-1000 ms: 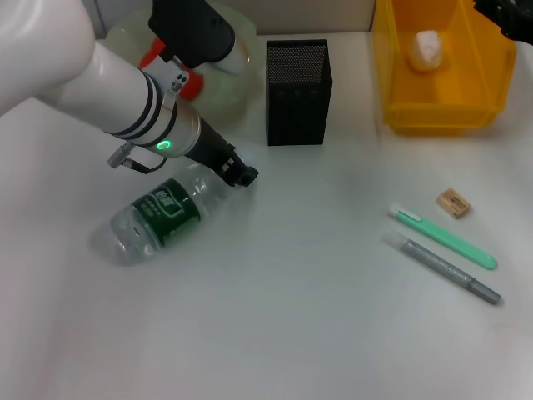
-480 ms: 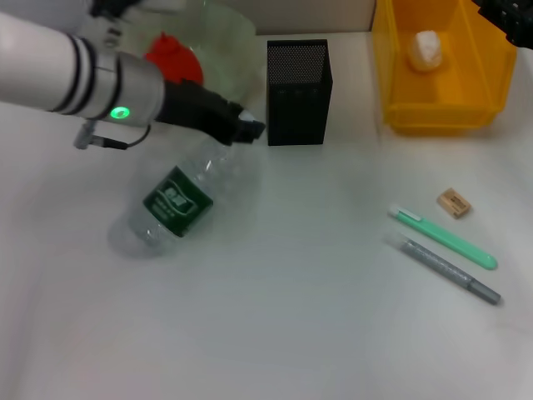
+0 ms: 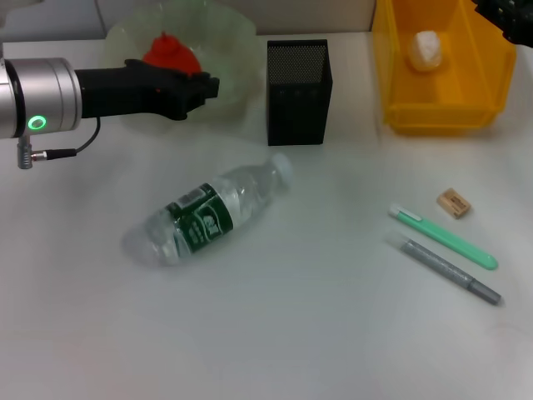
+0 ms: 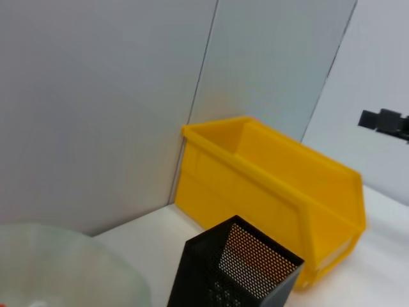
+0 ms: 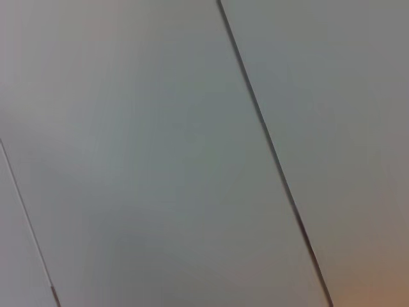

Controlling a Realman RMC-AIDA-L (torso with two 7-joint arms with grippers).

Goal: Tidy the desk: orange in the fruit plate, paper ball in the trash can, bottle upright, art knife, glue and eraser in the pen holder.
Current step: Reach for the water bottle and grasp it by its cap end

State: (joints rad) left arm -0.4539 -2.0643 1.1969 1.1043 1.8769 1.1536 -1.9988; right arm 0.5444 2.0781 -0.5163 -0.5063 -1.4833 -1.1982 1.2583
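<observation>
Meanwhile the bottle (image 3: 212,215) lies on its side, left gripper (image 3: 204,86) away from it, jaws' state unclear.

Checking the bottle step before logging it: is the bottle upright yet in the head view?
No, the bottle lies on its side on the table, its white cap toward the pen holder, apart from the left gripper.

The table (image 3: 291,333) is white, smooth and flat, and it fills most of the head view. At the far side stands a pale grey wall (image 4: 96,96) made of flat panels. Thin dark lines (image 4: 203,70) run between the panels. The light is soft and even.
</observation>
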